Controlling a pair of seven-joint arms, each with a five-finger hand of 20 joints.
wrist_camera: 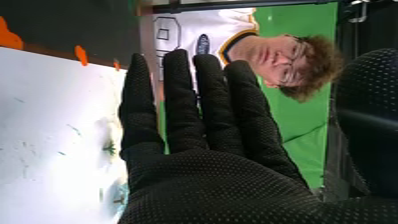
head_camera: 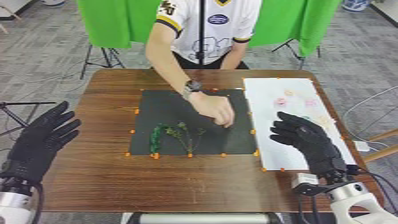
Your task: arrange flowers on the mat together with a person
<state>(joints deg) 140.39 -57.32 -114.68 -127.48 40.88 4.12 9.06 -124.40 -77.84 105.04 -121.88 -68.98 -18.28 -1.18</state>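
In the head view my left hand (head_camera: 43,137) is at the left table edge, fingers relaxed and empty. My right hand (head_camera: 306,137) is above the white sheet (head_camera: 277,150), open and holding nothing; in the right wrist view the right hand (wrist_camera: 222,185) has its fingers straight. The dark mat (head_camera: 160,112) lies mid-table. A green strand (head_camera: 156,139) lies on its left part, with thin green stems (head_camera: 187,140) beside it. A person's hand (head_camera: 215,109) is low over the mat's right part, fingers pointing down; whether it holds something cannot be told.
Small pink and pale flowers (head_camera: 281,101) lie on the upper part of the white sheet. Orange tape pieces (head_camera: 156,156) mark the edges of mat and sheet. The person sits at the table's far side, one arm stretched over the mat.
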